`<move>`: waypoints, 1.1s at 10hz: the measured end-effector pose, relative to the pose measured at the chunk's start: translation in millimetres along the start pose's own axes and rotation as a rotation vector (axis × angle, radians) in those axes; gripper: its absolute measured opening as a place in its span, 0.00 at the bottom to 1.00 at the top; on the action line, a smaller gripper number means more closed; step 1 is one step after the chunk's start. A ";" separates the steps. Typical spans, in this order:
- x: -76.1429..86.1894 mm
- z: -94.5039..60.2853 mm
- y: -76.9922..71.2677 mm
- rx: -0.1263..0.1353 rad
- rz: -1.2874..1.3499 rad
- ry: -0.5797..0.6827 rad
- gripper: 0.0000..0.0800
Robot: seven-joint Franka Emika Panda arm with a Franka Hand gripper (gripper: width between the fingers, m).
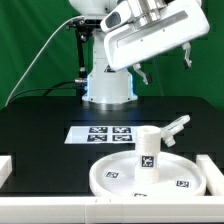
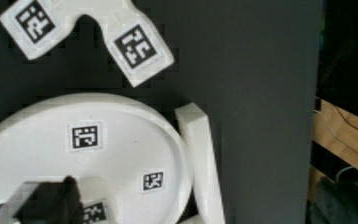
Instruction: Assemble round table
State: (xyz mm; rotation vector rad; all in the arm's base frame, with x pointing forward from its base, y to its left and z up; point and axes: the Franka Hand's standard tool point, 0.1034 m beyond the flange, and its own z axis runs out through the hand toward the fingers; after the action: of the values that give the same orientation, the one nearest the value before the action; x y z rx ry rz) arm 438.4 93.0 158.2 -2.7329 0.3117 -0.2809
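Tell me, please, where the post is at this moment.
In the exterior view the post stands upright near the middle of the disc, in front of the marker board and a little toward the exterior view's right of it.

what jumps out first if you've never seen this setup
The big white round disc lies at the front of the black table, with a short post standing upright on it. High at the exterior view's right, the gripper hangs open and empty. A bent piece sits just behind the disc.
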 end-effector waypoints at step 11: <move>-13.1 65.2 11.1 -0.163 0.144 -0.016 0.81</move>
State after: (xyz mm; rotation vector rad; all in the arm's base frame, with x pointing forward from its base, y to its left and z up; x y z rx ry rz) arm 439.3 108.6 92.6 -2.8512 0.5469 -0.2025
